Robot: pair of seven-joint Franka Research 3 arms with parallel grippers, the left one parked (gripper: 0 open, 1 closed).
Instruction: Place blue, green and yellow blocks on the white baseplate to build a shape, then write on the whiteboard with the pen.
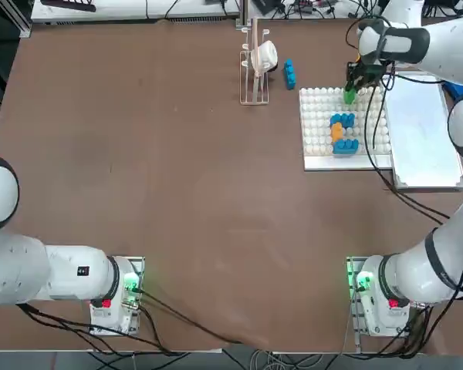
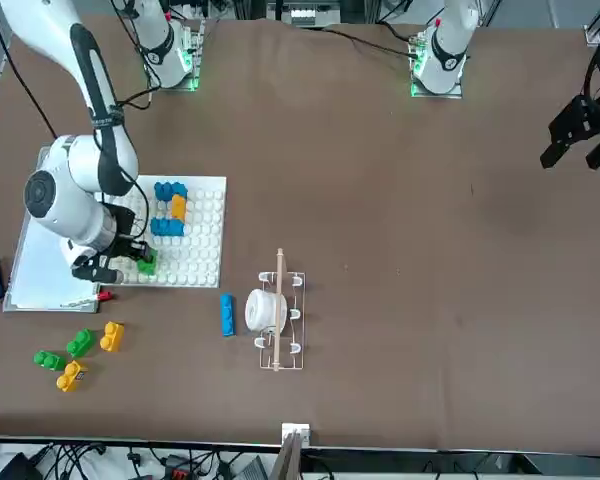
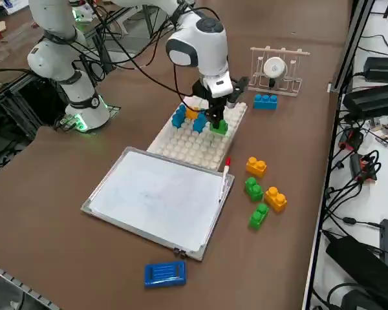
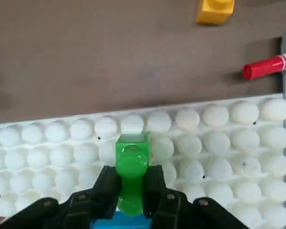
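Observation:
My right gripper (image 4: 131, 185) is shut on a green block (image 4: 131, 164), holding it down at the studs of the white baseplate (image 1: 316, 146) near the plate's far edge. Top view shows the same gripper (image 1: 351, 89) and green block (image 1: 349, 97). Two blue blocks (image 1: 342, 120) and a yellow-orange one (image 1: 336, 132) stand joined on the plate closer to me. One blue block (image 1: 290, 73) lies loose left of the plate. Loose yellow (image 3: 256, 166) and green blocks (image 3: 253, 188) lie beyond it. The whiteboard (image 3: 158, 197) lies alongside, with the pen (image 3: 225, 173) on its edge.
A small wire rack holding a white round object (image 1: 256, 62) stands left of the loose blue block. A smooth blue slab (image 3: 164, 273) lies off the whiteboard's far corner. Cables trail from my arm across the baseplate's right side.

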